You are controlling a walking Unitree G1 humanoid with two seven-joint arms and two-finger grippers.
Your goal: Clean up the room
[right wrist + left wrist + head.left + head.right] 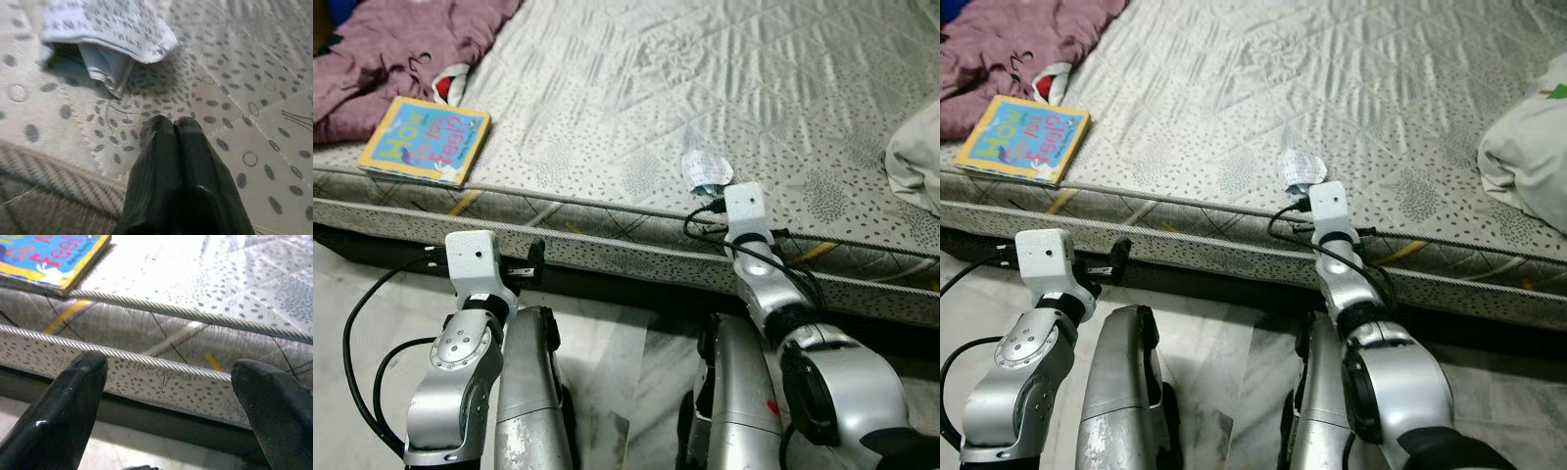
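A crumpled white printed paper (705, 166) lies on the grey dotted mattress (607, 117), close to its front edge. My right gripper (170, 123) is shut with nothing in it, its tips resting just short of the paper (105, 34). A blue and yellow children's book (426, 140) lies at the mattress's left front corner. My left gripper (168, 367) is open and empty, low in front of the mattress side, with the book (49, 257) above it and to one side.
A purple blanket (401, 49) is bunched at the back left of the bed behind the book. A white pillow or cloth (915, 157) sits at the right edge. The corded mattress side (607, 245) runs across in front of me, above pale tiled floor (607, 343).
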